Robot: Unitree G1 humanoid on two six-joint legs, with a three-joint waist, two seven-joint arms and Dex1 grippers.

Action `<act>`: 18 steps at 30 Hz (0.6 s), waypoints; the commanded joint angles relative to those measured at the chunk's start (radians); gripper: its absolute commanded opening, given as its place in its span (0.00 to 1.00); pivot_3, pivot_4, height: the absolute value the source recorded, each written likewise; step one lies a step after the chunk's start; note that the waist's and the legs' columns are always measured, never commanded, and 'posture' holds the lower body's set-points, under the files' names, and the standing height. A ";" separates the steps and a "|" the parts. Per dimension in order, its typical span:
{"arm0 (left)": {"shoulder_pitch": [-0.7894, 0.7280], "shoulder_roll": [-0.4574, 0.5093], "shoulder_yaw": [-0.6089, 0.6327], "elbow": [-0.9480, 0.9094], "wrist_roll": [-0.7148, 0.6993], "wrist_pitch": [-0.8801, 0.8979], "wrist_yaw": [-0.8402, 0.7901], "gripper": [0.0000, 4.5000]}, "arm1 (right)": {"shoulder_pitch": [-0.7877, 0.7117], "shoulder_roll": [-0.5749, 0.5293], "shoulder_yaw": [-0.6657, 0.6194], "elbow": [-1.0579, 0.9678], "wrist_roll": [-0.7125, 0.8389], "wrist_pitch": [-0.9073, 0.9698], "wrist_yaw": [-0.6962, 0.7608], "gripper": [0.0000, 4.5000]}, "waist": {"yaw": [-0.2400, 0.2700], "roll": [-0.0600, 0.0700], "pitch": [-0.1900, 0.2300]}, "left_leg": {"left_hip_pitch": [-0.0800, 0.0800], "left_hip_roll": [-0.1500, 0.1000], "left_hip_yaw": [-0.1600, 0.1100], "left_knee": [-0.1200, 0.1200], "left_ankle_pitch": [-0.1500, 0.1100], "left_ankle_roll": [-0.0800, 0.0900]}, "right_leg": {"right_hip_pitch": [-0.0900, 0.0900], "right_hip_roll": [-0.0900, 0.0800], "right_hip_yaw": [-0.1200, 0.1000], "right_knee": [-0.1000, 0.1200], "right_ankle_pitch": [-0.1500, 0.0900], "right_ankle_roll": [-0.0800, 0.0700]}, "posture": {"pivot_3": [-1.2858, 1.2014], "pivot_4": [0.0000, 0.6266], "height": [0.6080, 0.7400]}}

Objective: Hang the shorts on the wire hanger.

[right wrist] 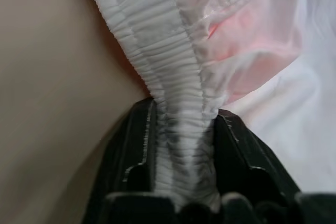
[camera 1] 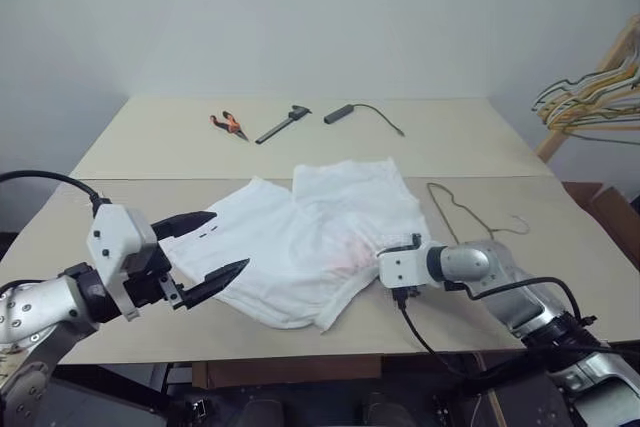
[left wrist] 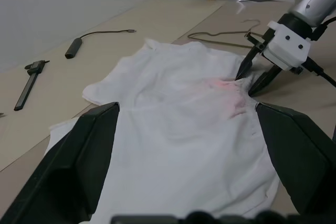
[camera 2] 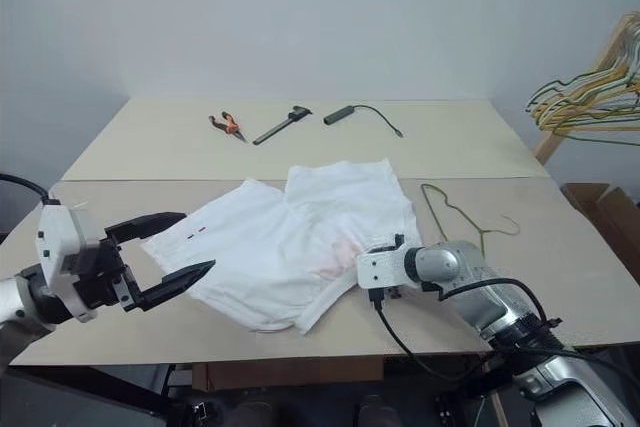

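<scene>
Head views: the shorts (camera 1: 310,237) lay spread on the table (camera 1: 150,147), the wire hanger (camera 1: 462,209) flat just beside them. The left gripper (camera 1: 215,245) hovered over their near hem, jaws wide. The right gripper (camera 2: 352,269) met the pink-smudged edge.

Left wrist view: both of its fingers (left wrist: 79,166) stood far apart above the cloth.

Right wrist view: jaws pinched the gathered waistband (right wrist: 181,108).
</scene>
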 commanded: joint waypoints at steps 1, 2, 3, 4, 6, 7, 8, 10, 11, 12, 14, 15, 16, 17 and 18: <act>-0.017 0.001 -0.008 -0.009 0.010 -0.020 0.007 1.00 | -0.100 -0.038 -0.067 0.121 0.026 -0.190 -0.009 0.08 | -0.005 0.000 0.002 | 0.000 0.000 0.000 0.000 0.000 0.000 | 0.000 0.000 0.000 0.000 0.000 0.000 | 0.57 0.06 1.00; -0.020 0.001 -0.011 -0.009 0.011 -0.020 0.007 1.00 | -0.130 -0.041 -0.072 0.159 0.040 -0.235 0.000 0.01 | -0.007 0.000 0.003 | 0.000 0.000 0.000 0.000 0.000 0.000 | 0.000 0.000 0.000 0.000 0.000 0.000 | 0.57 0.06 1.00; -0.024 0.002 -0.017 -0.005 0.014 -0.021 0.005 1.00 | -0.183 -0.046 -0.067 0.231 0.015 -0.332 -0.038 0.01 | -0.011 0.001 0.003 | 0.000 0.000 0.000 0.000 0.000 0.000 | 0.000 0.000 0.000 0.000 0.000 0.000 | 0.56 0.06 1.00; -0.031 0.003 -0.024 0.001 0.017 -0.023 0.002 1.00 | -0.247 -0.049 -0.046 0.313 -0.050 -0.387 -0.088 0.01 | -0.017 0.001 0.004 | 0.001 0.000 0.000 0.000 0.000 0.000 | 0.000 0.001 0.001 0.001 0.000 0.000 | 0.56 0.06 1.00; -0.047 0.005 -0.039 0.012 0.024 -0.025 -0.003 1.00 | -0.366 -0.055 0.013 0.483 -0.197 -0.497 -0.206 0.01 | -0.032 0.003 0.005 | 0.001 0.000 0.001 0.000 0.000 0.000 | -0.001 0.001 0.001 0.001 0.000 0.000 | 0.56 0.05 1.00; -0.057 0.005 -0.048 0.018 0.026 -0.026 -0.006 1.00 | -0.418 -0.048 0.044 0.565 -0.251 -0.534 -0.245 0.01 | -0.035 0.003 0.005 | 0.001 0.000 0.001 0.000 0.000 0.000 | -0.001 0.001 0.001 0.001 0.000 0.000 | 0.55 0.05 1.00; -0.067 0.006 -0.056 0.023 0.028 -0.026 -0.007 1.00 | -0.455 -0.033 0.059 0.640 -0.270 -0.557 -0.261 0.01 | -0.039 0.003 0.005 | 0.001 0.000 0.001 -0.001 0.000 0.000 | -0.001 0.001 0.002 0.001 0.000 0.000 | 0.55 0.05 1.00; -0.084 0.007 -0.077 0.030 0.033 -0.029 -0.011 1.00 | -0.515 -0.003 0.101 0.784 -0.329 -0.593 -0.310 0.14 | -0.044 0.001 0.004 | 0.001 0.000 0.001 -0.002 0.000 0.000 | -0.001 0.001 0.001 0.000 0.004 -0.007 | 0.55 0.05 1.00; -0.089 0.007 -0.084 0.031 0.037 -0.030 -0.012 1.00 | -0.536 0.006 0.120 0.836 -0.361 -0.604 -0.337 0.20 | -0.045 0.001 0.004 | 0.001 0.000 0.000 -0.003 0.000 0.000 | -0.001 0.001 0.001 -0.001 0.004 -0.006 | 0.55 0.05 1.00; -0.092 0.007 -0.088 0.032 0.040 -0.032 -0.014 1.00 | -0.552 0.006 0.139 0.881 -0.391 -0.615 -0.356 0.28 | -0.047 0.001 0.004 | 0.000 0.000 0.000 -0.003 0.000 0.000 | -0.001 0.001 0.001 -0.001 0.004 -0.005 | 0.55 0.05 1.00; -0.095 0.008 -0.087 0.034 0.042 -0.031 -0.019 1.00 | -0.559 -0.012 0.143 0.914 -0.408 -0.618 -0.361 0.41 | -0.048 0.001 0.005 | -0.001 -0.001 0.000 -0.004 0.000 0.000 | -0.002 0.000 0.001 -0.001 0.007 -0.001 | 0.55 0.05 1.00; -0.094 0.008 -0.085 0.035 0.042 -0.031 -0.021 1.00 | -0.547 -0.025 0.121 0.904 -0.373 -0.611 -0.320 0.49 | -0.048 0.002 0.005 | -0.002 -0.001 0.000 -0.004 0.000 0.001 | -0.003 -0.001 0.001 -0.001 0.006 0.000 | 0.55 0.05 1.00; -0.092 0.008 -0.083 0.034 0.042 -0.031 -0.022 1.00 | -0.537 -0.033 0.103 0.896 -0.345 -0.607 -0.288 0.56 | -0.049 0.003 0.006 | -0.003 -0.002 0.000 -0.004 0.000 0.001 | -0.004 -0.002 0.001 -0.001 0.006 0.000 | 0.55 0.05 1.00; -0.087 0.008 -0.081 0.033 0.043 -0.031 -0.026 1.00 | -0.511 -0.059 0.079 0.858 -0.304 -0.596 -0.232 0.63 | -0.051 0.003 0.006 | -0.004 -0.003 0.000 -0.004 -0.001 0.001 | -0.005 -0.003 0.001 -0.001 0.006 0.001 | 0.55 0.05 1.00; -0.082 0.008 -0.078 0.030 0.044 -0.032 -0.029 1.00 | -0.478 -0.090 0.053 0.804 -0.255 -0.586 -0.172 0.71 | -0.050 0.003 0.006 | -0.004 -0.003 0.000 -0.004 -0.001 0.002 | -0.005 -0.004 0.001 -0.001 0.006 0.001 | 0.55 0.05 1.00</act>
